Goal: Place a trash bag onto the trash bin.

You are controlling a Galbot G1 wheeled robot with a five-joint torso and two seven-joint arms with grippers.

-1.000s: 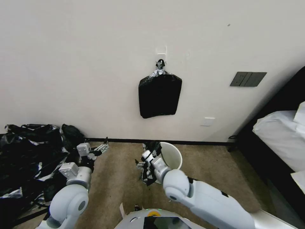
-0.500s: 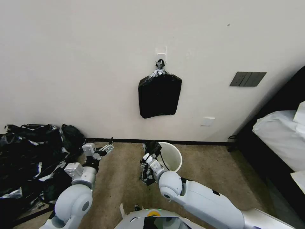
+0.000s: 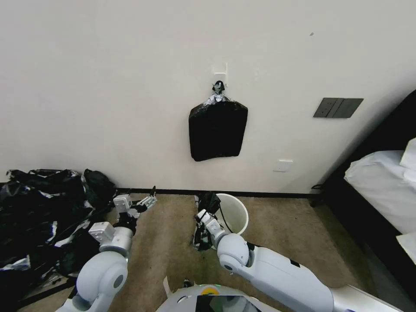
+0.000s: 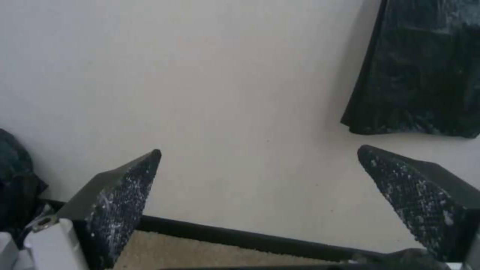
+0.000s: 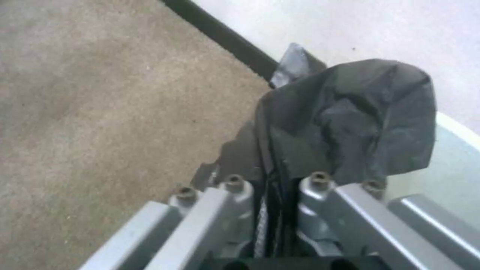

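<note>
The trash bin, a small round white bucket, stands on the carpet by the wall. My right gripper is just to the left of its rim, shut on the trash bag. The thin black bag bunches above the fingers at the rim's left edge, and more of it hangs down beside the wrist. In the right wrist view the trash bag rises from between the shut right gripper, with the bin's white rim beside it. My left gripper is held open to the left, fingers wide apart, holding nothing.
A big heap of black plastic fills the floor at the left. A flat black pack hangs from a hook on the wall above the bin. A bed with white bedding stands at the right. Open carpet lies between the two arms.
The right arm has moved down a little and its gripper has closed on the bag. The left gripper has moved slightly right and toward the wall, still open.
</note>
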